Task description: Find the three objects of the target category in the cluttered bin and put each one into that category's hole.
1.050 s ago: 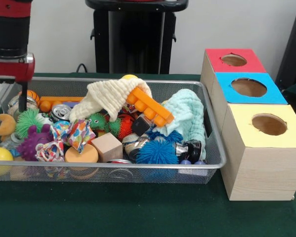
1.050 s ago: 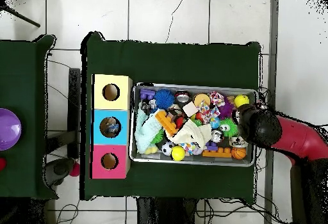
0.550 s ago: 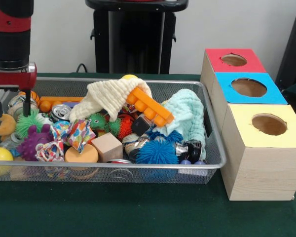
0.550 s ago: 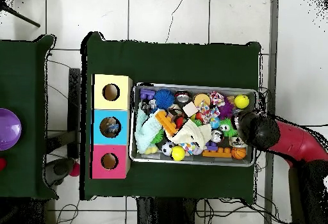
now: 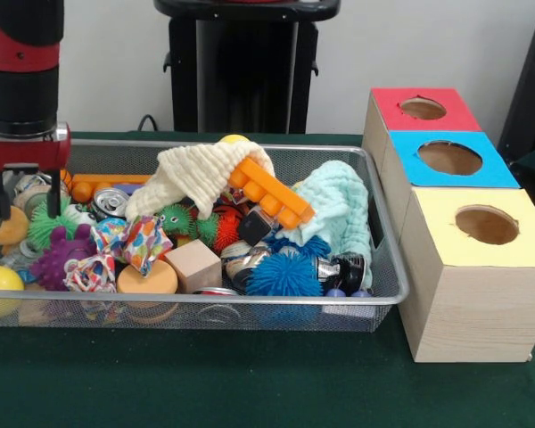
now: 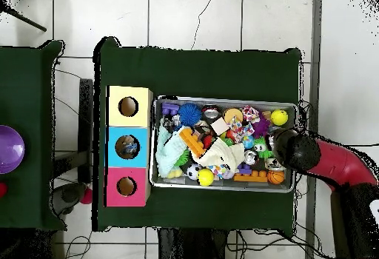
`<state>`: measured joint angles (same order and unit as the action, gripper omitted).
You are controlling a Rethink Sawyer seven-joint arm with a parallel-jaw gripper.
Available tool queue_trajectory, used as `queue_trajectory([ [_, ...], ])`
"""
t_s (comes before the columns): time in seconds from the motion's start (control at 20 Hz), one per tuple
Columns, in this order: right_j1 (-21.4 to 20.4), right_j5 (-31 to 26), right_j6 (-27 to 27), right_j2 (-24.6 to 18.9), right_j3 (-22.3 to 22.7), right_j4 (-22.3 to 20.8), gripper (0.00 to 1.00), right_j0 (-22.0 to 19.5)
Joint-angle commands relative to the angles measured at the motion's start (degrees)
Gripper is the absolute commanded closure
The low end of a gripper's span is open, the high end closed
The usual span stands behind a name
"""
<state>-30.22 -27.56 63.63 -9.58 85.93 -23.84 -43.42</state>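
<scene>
In the front view, the gripper [image 5: 25, 201] is hanging over the left end of the wire bin [image 5: 388, 267], its two dark fingers [image 5: 53, 201] spread apart and grasping nothing. Directly below and between the jaws are lying a crushed can [image 5: 31, 192] and a green spiky ball [image 5: 46, 223]; an orange crescent toy [image 5: 11, 227] is sitting right below the left finger's tip. Which of these is the target cannot be told.

In the overhead view, the arm is covering the bin's right end, hiding the jaws. The three boxes, yellow [image 6: 128, 106], blue [image 6: 127, 146] and red [image 6: 126, 186], are standing beyond the bin's opposite end, well apart from the gripper [image 6: 285, 146].
</scene>
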Motion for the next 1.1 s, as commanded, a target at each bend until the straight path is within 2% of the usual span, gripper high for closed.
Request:
queue_trajectory([
  [0.05,3.9,0.6,1.6,-1.8,-2.5,-3.1,0.00,-0.4],
  [0.45,6.9,2.5,-0.2,-3.6,-4.8,-3.5,0.00,-2.7],
  [0.9,6.4,-0.1,-3.6,-4.0,-6.3,-4.8,0.00,-2.8],
  [1.1,6.7,-0.1,-3.1,-4.2,-6.9,-5.0,0.00,-3.0],
])
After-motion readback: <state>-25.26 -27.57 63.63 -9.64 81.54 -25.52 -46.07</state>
